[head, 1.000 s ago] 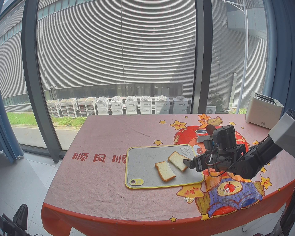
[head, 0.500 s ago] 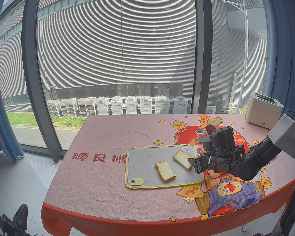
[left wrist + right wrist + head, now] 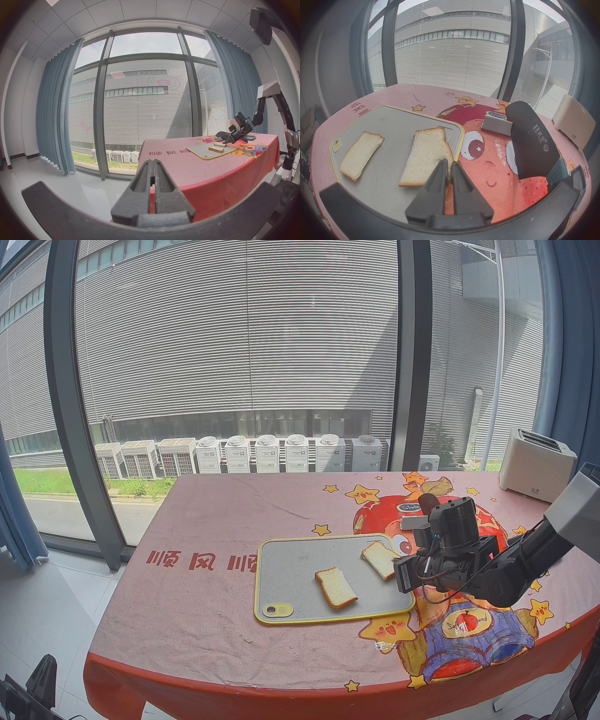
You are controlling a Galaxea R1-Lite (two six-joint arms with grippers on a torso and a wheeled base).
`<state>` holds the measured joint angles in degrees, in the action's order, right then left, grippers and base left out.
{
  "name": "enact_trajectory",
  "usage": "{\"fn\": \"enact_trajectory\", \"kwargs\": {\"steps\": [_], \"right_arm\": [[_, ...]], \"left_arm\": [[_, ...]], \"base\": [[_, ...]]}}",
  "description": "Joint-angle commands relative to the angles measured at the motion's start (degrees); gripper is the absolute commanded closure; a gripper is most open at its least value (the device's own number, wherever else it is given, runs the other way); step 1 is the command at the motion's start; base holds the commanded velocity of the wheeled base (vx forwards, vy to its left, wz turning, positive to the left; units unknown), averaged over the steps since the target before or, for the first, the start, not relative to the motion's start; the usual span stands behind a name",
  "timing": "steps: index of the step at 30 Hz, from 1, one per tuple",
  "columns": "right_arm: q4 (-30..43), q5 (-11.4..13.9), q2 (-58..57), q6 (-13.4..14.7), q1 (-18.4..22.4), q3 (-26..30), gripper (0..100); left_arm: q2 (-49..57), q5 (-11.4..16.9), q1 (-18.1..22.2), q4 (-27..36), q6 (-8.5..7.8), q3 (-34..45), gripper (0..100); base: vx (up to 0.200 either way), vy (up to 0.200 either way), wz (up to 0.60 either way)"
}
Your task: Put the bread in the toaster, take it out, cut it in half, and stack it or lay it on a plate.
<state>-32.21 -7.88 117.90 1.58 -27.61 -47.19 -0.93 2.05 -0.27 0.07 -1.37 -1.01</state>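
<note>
Now, biggest thing first:

- Table [image 3: 206, 615]: pink cartoon cloth, set against a window.
- Board [image 3: 294, 565]: grey with a yellow rim, mid-table. Both bread pieces are on or over it.
- Toaster [image 3: 536, 464]: white, at the far right corner, well apart from the board.
- Right claw [image 3: 399, 570]: low over the board's right edge, clenched on a corner of the right half [image 3: 380, 559]. The wrist view shows the fingers nearly together at that crust.
- Left claw [image 3: 153, 175]: pressed closed on nothing, hanging low off the table's left side, well away from the work.
- Knife [image 3: 531, 140]: dark blade, propped up off the cloth right of the board, untouched.
- Left half [image 3: 336, 587]: flat near the board's front, apart from its mate.
- Change: over the last second the right half has travelled with the claw from mid-board to the right rim, and the gap between the halves has widened. The left half has not budged.
- Reading: the bread is already cut, so the toasting and cutting steps look done. This is probably the first half being carried off for plating, with the left half still to fetch. The corner pinch on soft bread may tear or droop.
</note>
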Motion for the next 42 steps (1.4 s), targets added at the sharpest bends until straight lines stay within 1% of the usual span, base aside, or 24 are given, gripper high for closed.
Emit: {"fn": "enact_trajectory", "kwargs": {"steps": [1,11,17,32,35,36,37,39,42], "right_arm": [[-0.1,0.1,-0.3,0.1,-0.1,-0.1,100],[-0.3,0.0,-3.0,0.5,-1.7,1.2,100],[-0.3,-1.3,-5.0,0.7,-2.9,1.9,100],[-0.4,-1.5,-10.4,0.9,-3.4,3.8,100],[-0.3,-1.5,-11.1,1.3,-3.4,4.1,100],[-0.8,-2.1,-11.5,2.4,-3.6,4.9,100],[-0.9,-2.2,-11.6,2.6,-3.8,5.2,100],[-0.9,-3.6,-12.9,4.0,-5.3,6.5,100],[-0.8,-4.4,-14.4,5.9,-6.8,7.6,100]], "left_arm": [[0.9,0.1,0.0,0.0,-0.04,0.9,100],[0.9,0.1,0.0,0.0,-0.04,0.9,100],[0.9,0.1,0.0,0.0,-0.04,0.9,100],[0.9,0.1,0.0,0.0,0.05,0.9,100],[0.9,0.1,0.0,0.0,0.05,0.9,100],[0.9,0.0,0.0,0.0,-0.04,0.9,100],[0.9,0.1,0.0,0.0,-0.04,0.9,100],[0.9,0.1,0.0,0.0,-0.04,0.9,100],[0.9,0.1,0.0,0.0,-0.04,0.9,100]], "base": [[0.0,0.0,0.0],[0.0,0.0,0.0],[0.0,0.0,0.0],[0.0,0.0,0.0],[0.0,0.0,0.0],[0.0,0.0,0.0],[0.0,0.0,0.0],[0.0,0.0,0.0],[0.0,0.0,0.0]]}}
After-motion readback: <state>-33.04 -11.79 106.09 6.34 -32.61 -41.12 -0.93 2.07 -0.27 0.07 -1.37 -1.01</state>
